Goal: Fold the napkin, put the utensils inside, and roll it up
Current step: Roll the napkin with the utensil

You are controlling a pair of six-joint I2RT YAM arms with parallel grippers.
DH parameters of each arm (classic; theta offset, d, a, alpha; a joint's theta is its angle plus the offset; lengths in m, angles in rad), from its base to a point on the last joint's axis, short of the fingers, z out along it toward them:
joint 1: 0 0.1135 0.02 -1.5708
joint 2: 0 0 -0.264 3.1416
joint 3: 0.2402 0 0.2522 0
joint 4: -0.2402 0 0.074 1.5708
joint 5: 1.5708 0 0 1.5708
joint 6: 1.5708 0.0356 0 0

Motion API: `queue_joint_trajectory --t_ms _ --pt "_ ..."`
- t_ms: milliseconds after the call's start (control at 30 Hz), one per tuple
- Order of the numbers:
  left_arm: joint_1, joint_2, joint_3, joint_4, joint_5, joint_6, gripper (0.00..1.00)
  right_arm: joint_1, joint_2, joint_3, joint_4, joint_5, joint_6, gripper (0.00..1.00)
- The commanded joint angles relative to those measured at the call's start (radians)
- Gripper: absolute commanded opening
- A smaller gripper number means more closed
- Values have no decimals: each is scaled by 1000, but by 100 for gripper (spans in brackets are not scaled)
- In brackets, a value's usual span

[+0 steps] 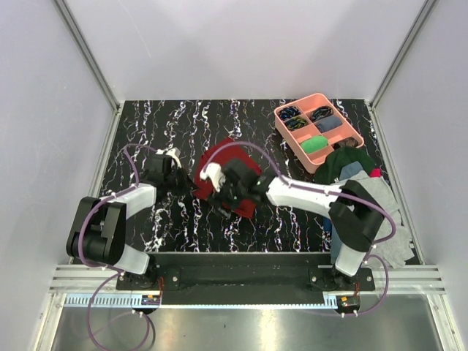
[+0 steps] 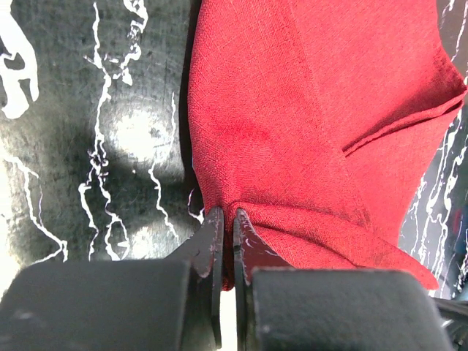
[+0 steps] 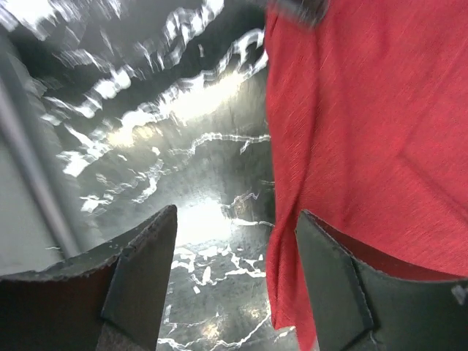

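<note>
The dark red napkin (image 1: 221,155) lies bunched in the middle of the black marbled table. In the left wrist view the napkin (image 2: 307,131) spreads away from my left gripper (image 2: 225,219), which is shut on one of its corners. In the top view that left gripper (image 1: 190,177) sits at the cloth's left edge. My right gripper (image 3: 238,219) stands open just above the table, and the napkin's (image 3: 365,131) loose edge hangs beside its right finger (image 3: 329,270), held by neither finger. From above, the right gripper (image 1: 212,191) is over the cloth. The utensils are out of view.
A pink compartment tray (image 1: 300,102) holding small items stands at the back right. A pile of grey, green and blue clothes (image 1: 365,183) lies along the right edge beside the right arm. White walls enclose the table.
</note>
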Motion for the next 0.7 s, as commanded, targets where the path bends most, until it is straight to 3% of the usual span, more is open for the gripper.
queue_joint_trajectory --t_ms 0,200,367,667 --pt "10 12 55 -85 18 1 0 56 -23 -107 168 297 -90 74" --pt "18 15 68 -113 25 -5 0 106 6 -142 227 366 -147 72" --pt "24 16 69 -114 37 -10 0 127 31 -150 218 366 -168 63" --pt "25 21 69 -114 45 -10 0 133 80 -164 218 455 -193 60"
